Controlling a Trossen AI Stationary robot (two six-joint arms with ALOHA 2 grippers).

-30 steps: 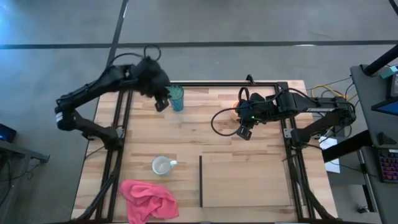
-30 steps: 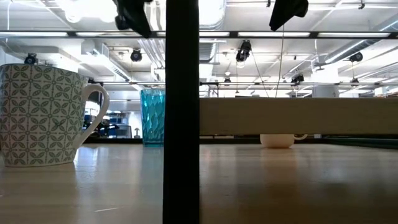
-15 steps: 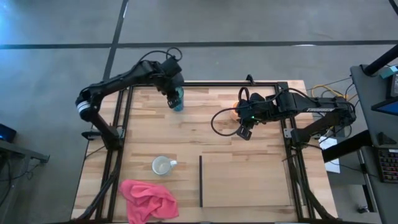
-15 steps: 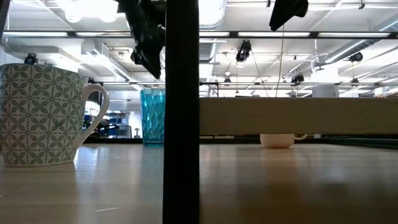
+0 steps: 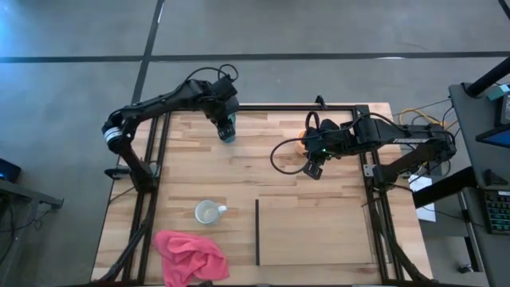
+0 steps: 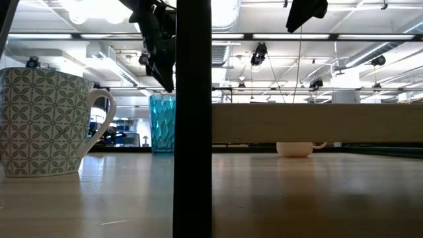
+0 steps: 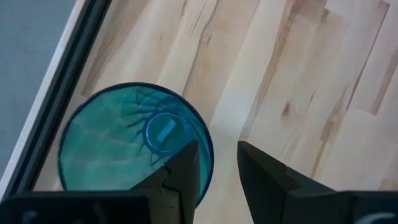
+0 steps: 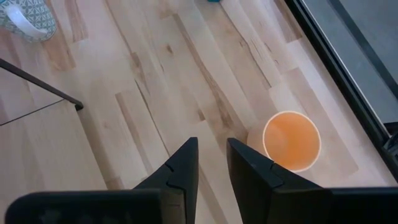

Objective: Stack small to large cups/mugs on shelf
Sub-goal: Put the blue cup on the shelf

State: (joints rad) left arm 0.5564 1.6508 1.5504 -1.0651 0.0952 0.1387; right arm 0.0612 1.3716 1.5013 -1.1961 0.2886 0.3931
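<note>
The teal tumbler (image 5: 228,127) (image 7: 134,146) stands upright on its base near the table's far edge. My left gripper (image 7: 217,149) (image 6: 162,66) hovers just above its rim, open by a narrow gap; in the left wrist view one finger is over the tumbler's mouth and the other outside its wall. The orange mug (image 8: 291,140) (image 5: 300,143) stands upright under my right arm. My right gripper (image 8: 211,152) (image 5: 312,169) waits beside it, open by a narrow gap. The white patterned mug (image 5: 209,212) (image 6: 43,122) stands left of the shelf (image 5: 319,235).
The shelf's dark upright strip (image 5: 257,231) (image 6: 192,119) stands right of the white mug. A pink cloth (image 5: 191,255) lies crumpled at the near left corner. A black frame (image 5: 155,159) runs along the table's sides and far edge. Bare wood lies in the table's middle (image 5: 255,171).
My left gripper has swung from the tumbler's left toward the table's right until it is over the tumbler, and has come down close to its rim. The tumbler and the other cups have stayed where they were.
</note>
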